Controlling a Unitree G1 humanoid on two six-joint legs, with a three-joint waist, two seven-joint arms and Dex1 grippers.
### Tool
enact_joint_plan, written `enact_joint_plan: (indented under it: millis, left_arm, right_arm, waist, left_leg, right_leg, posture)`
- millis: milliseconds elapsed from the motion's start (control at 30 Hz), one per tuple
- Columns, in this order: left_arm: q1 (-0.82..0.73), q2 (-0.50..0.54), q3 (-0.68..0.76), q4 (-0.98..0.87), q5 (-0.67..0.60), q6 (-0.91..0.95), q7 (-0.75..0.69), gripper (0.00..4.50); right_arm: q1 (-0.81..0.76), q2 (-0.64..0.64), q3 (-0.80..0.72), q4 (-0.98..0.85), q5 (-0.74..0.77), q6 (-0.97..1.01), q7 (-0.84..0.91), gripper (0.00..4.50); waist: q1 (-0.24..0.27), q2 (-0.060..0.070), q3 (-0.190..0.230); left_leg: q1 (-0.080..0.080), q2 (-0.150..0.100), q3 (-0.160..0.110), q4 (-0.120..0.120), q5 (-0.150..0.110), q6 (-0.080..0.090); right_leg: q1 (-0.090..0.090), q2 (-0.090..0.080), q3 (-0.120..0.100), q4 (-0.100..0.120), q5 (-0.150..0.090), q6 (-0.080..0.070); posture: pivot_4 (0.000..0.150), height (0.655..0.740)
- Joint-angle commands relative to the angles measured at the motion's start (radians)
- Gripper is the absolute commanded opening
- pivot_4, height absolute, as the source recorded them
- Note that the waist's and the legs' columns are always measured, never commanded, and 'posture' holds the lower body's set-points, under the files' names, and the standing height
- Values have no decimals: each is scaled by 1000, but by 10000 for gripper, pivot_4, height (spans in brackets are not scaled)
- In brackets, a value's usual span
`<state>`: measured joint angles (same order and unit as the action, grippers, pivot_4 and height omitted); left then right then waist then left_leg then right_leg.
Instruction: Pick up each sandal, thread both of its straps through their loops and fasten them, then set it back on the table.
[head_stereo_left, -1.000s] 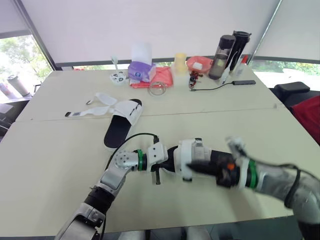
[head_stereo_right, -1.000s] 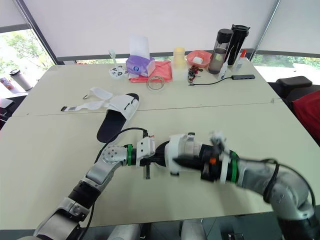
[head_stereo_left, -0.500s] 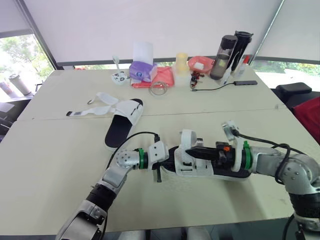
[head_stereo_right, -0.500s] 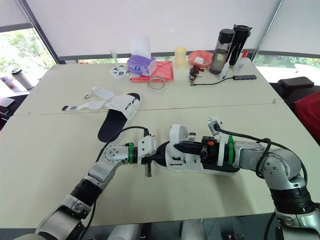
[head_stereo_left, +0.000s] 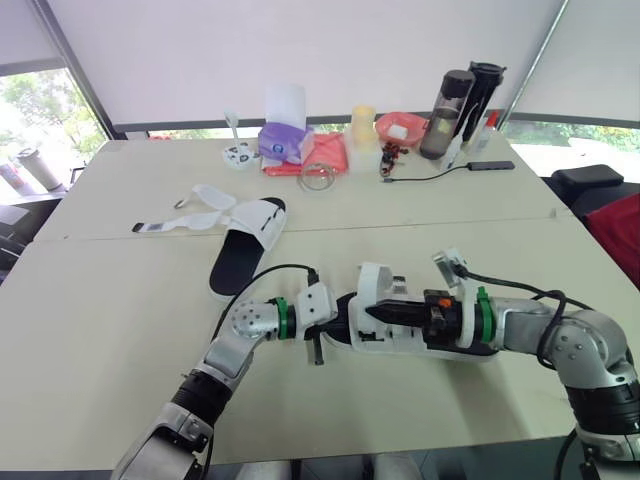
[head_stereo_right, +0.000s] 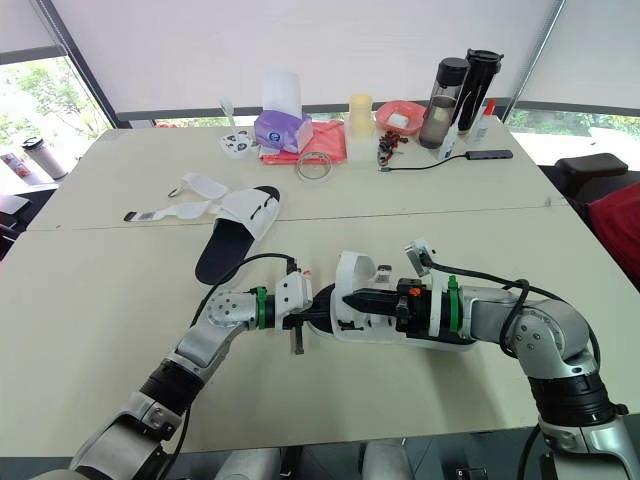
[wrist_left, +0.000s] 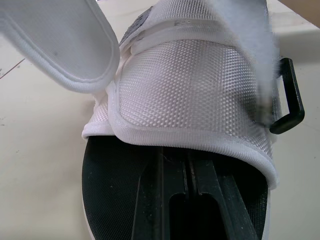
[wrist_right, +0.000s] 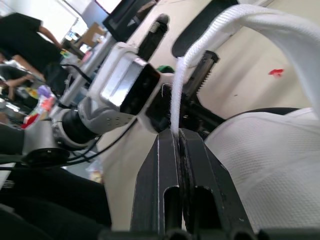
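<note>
Right claw (head_stereo_left: 372, 312) — pinched shut on the white mesh strap (wrist_right: 235, 14); left claw (head_stereo_left: 330, 328), just opposite — pushed shut into the black-soled white sandal (head_stereo_left: 398, 340).

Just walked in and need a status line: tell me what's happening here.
The robot is working on one sandal near the table's front. Its left gripper is pushed into the sandal's open end, fingers together on the insole, while the right gripper pinches a white strap lifted above it. The other sandal lies farther back, straps open.
</note>
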<state>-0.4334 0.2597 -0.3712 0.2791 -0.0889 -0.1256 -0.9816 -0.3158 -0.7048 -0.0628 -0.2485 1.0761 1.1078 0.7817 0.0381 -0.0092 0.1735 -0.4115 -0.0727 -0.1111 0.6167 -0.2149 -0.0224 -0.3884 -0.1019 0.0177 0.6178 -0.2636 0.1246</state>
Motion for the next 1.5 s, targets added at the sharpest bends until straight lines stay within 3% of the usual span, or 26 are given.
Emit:
enact_joint_plan:
  millis: [33, 333, 433, 533, 900, 1000, 1100, 1267, 1500]
  left_arm:
    - [16, 14, -11, 39, 44, 14, 16, 0]
    - [15, 5, -13, 48, 46, 7, 25, 0]
    - [17, 5, -12, 50, 47, 6, 29, 0]
    - [20, 5, -12, 50, 47, 6, 33, 0]
    - [10, -1, -14, 69, 48, -1, 45, 0]
    - [10, -2, -14, 75, 48, -5, 47, 0]
    - [14, -2, -13, 78, 48, -8, 50, 0]
    - [13, -4, -12, 81, 48, -8, 54, 0]
    - [12, -3, -15, 83, 48, -12, 53, 0]
  right_arm:
    - [6, -10, -34, -22, 26, 21, 10, 860]
    - [23, -7, 14, -42, -94, -67, 45, 860]
    - [29, 1, 18, -45, -120, -84, 44, 8941]
    - [28, 1, 11, -50, -112, -72, 49, 22654]
    - [14, 20, 61, -73, -148, -70, 32, 22654]
    - [10, 12, 86, -81, -192, -89, 32, 14042]
    - [8, 1, 108, -90, -246, -118, 32, 210]
    - [7, 7, 79, -95, -230, -110, 43, 210]
    - [-48, 29, -40, -42, -79, 0, 20, 210]
  waist:
    - [0, 0, 0]
    - [1, 0, 0]
    - [0, 0, 0]
    - [0, 0, 0]
    - [0, 0, 0]
    - [1, 0, 0]
    - [0, 0, 0]
    - [0, 0, 0]
    - [1, 0, 0]
  left_leg:
    - [0, 0, 0, 0, 0, 0]
    - [0, 0, 0, 0, 0, 0]
    - [0, 0, 0, 0, 0, 0]
    - [0, 0, 0, 0, 0, 0]
    - [1, 0, 0, 0, 0, 0]
    - [1, 0, 0, 0, 0, 0]
    - [1, 0, 0, 0, 0, 0]
    - [1, 0, 0, 0, 0, 0]
    - [1, 0, 0, 0, 0, 0]
  right_leg:
    - [0, 0, 0, 0, 0, 0]
    - [0, 0, 0, 0, 0, 0]
    - [0, 0, 0, 0, 0, 0]
    - [1, 0, 0, 0, 0, 0]
    - [1, 0, 0, 0, 0, 0]
    - [1, 0, 0, 0, 0, 0]
    - [1, 0, 0, 0, 0, 0]
    - [1, 0, 0, 0, 0, 0]
    - [1, 0, 0, 0, 0, 0]
  posture:
    - [1500, 7400]
    - [1500, 7400]
    - [1500, 7400]
    - [1500, 7400]
    - [1500, 7400]
    - [1500, 7400]
    - [1500, 7400]
    - [1500, 7400]
    - [1500, 7400]
